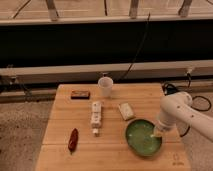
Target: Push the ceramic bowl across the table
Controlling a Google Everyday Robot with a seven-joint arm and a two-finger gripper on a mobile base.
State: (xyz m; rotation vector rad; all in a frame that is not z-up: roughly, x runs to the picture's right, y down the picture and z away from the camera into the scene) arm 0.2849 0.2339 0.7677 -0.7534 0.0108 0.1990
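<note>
The ceramic bowl (142, 139), wide, shallow and glossy green with a paler centre, sits near the front right of the light plank table (112, 152). My white arm reaches in from the right. Its gripper (156, 133) is nearly shut and points down at the bowl's right rim, touching it or just inside it. A small item is most likely held.
A white cup (105, 86) stands at the back centre, with a small dark block (80, 94) to its left. A white oblong item (95, 114) and a white packet (126, 111) lie mid-table. A red object (73, 140) lies front left. Black cables hang behind the table.
</note>
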